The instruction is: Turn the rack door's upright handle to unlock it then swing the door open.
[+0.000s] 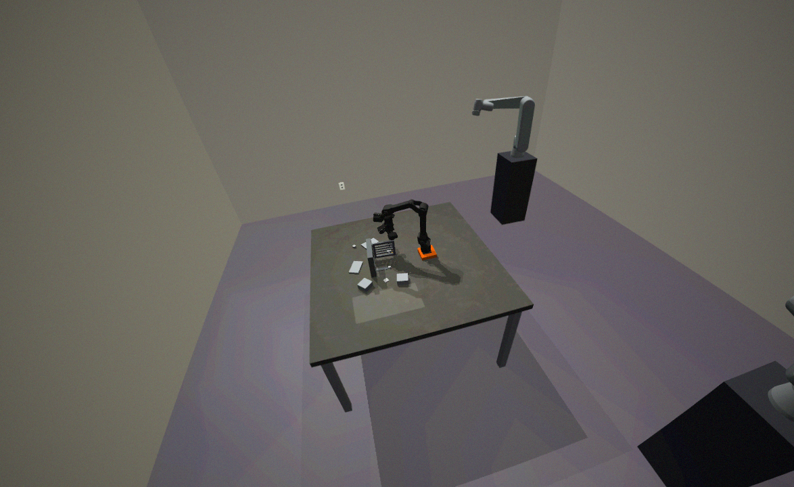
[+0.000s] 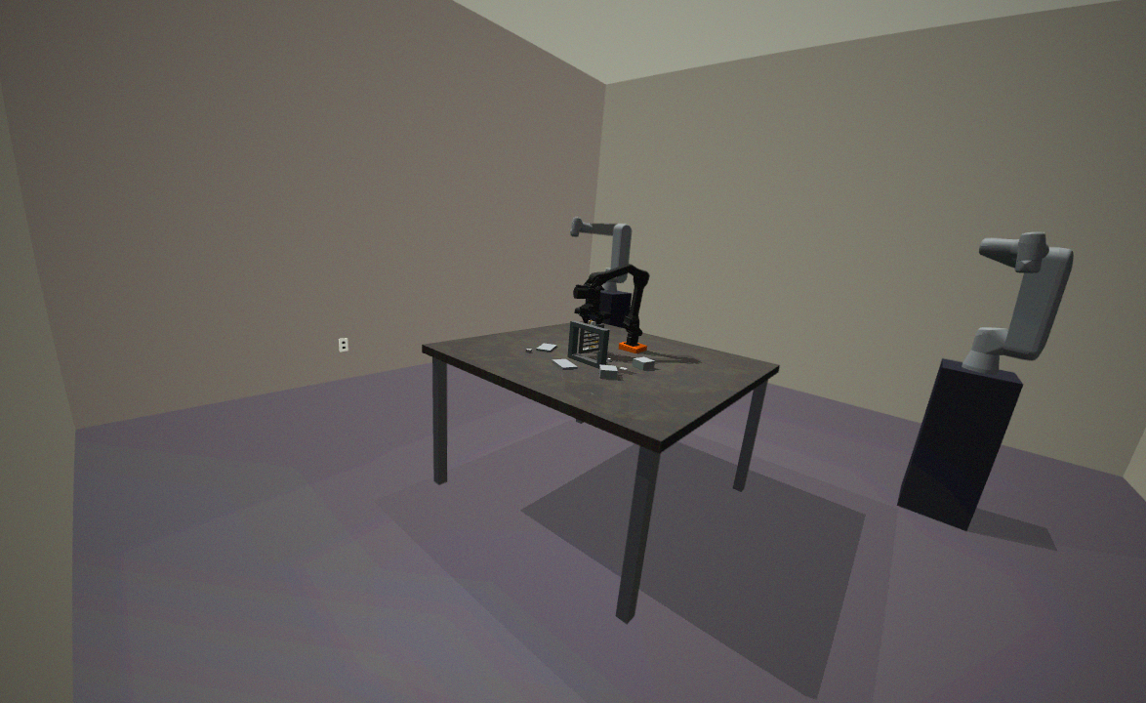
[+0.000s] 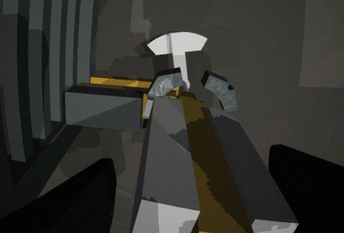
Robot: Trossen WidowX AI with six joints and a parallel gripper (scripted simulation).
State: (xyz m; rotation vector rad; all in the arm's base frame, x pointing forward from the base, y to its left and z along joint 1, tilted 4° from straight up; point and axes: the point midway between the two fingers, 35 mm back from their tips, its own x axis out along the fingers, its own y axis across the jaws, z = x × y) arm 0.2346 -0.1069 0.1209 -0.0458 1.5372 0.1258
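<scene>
The rack's barred door (image 1: pixel 381 243) (image 2: pixel 593 341) (image 3: pixel 55 46) stands swung out toward the arm, roughly square to the upright frame (image 1: pixel 370 260) (image 2: pixel 572 343); the exact angle cannot be told. In the wrist view the handle's two grey halves (image 3: pixel 166 154) stand apart with an orange-brown core showing between them. A grey block (image 3: pixel 104 110) and an orange bar (image 3: pixel 122 82) join it toward the door. My gripper (image 1: pixel 387 232) (image 2: pixel 590 317) (image 3: pixel 193 164) is open, its black fingers on either side of the handle, with a visible gap to each half.
Pale blocks and plates (image 1: pixel 402 278) (image 1: pixel 364 283) (image 1: pixel 356 266) (image 2: pixel 642 363) lie around the rack on the table (image 1: pixel 460 302) (image 2: pixel 507 376). A white arc-shaped piece (image 3: pixel 186 43) shows beyond the handle. The arm's orange base (image 1: pixel 427 252) (image 2: pixel 632 347) is beside the rack.
</scene>
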